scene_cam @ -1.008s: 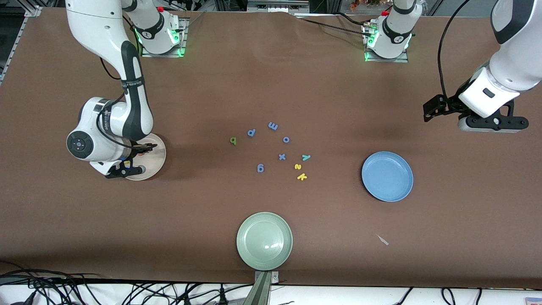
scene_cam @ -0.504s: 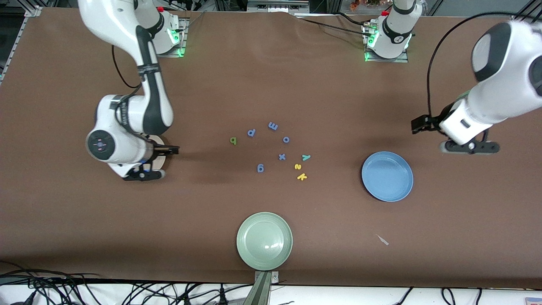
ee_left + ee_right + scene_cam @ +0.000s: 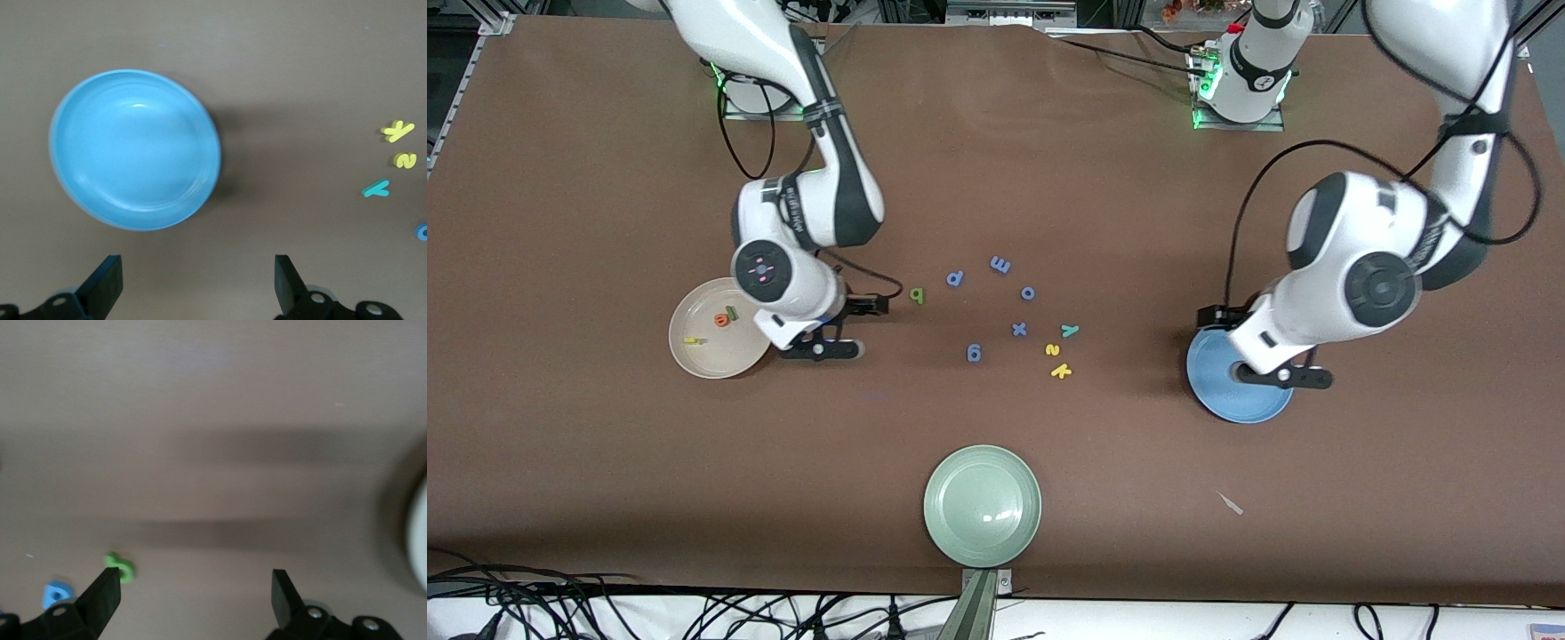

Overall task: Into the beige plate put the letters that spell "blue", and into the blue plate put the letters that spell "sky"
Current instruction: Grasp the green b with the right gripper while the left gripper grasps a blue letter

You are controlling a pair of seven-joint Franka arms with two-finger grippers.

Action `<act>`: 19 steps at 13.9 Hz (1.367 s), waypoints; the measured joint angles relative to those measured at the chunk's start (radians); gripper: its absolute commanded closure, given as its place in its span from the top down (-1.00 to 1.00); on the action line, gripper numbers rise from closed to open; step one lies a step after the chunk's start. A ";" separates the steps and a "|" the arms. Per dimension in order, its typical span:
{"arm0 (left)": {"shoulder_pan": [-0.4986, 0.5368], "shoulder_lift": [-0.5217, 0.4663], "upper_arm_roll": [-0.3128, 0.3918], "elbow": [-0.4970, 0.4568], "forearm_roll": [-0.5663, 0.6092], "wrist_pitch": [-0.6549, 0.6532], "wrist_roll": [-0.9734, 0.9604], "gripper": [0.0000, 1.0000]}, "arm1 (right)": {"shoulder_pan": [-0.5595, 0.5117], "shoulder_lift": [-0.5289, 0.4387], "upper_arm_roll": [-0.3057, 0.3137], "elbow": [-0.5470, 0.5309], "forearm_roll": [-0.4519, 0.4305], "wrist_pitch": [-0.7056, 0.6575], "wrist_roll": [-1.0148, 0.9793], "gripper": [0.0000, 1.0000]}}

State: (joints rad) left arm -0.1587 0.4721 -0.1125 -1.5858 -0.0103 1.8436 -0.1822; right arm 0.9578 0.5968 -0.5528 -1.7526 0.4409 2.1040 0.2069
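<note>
The beige plate lies toward the right arm's end and holds the orange e, dark green l and yellow u. The light green b lies on the table. My right gripper hangs open and empty between that plate and the b. Yellow s, yellow k and teal y lie mid-table. The blue plate is empty. My left gripper is open over its rim.
Several blue-purple letters lie among the task letters; one shows beside the b. A pale green plate sits near the front edge. A small pale scrap lies nearer the camera than the blue plate.
My right gripper opened over the beige plate and moved off it toward the light green b. My left arm swung in from the table's end to over the blue plate.
</note>
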 measured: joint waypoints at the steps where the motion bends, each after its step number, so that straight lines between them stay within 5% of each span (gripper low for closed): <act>1: -0.011 0.020 -0.010 0.007 -0.001 0.002 0.004 1.00 | 0.033 0.003 0.001 -0.015 0.000 0.046 0.030 1.00; 5: -0.063 0.087 -0.059 0.018 -0.001 0.084 0.112 1.00 | 0.130 0.025 0.005 -0.090 0.001 0.194 0.073 1.00; 11: -0.145 0.199 -0.103 -0.001 -0.001 0.348 0.409 1.00 | 0.138 0.029 0.066 -0.186 0.001 0.342 0.073 0.98; 15: -0.208 0.234 -0.114 -0.106 -0.001 0.562 0.445 0.99 | 0.138 0.048 0.076 -0.187 0.001 0.357 0.073 0.46; 19: -0.247 0.247 -0.114 -0.167 0.042 0.649 0.452 0.59 | 0.138 0.050 0.084 -0.186 0.001 0.365 0.073 -0.35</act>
State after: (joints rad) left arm -0.4056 0.7194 -0.2262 -1.7529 0.0322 2.4922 0.2702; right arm 1.0962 0.6470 -0.4690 -1.9387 0.4423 2.4693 0.2795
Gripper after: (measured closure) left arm 0.044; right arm 0.419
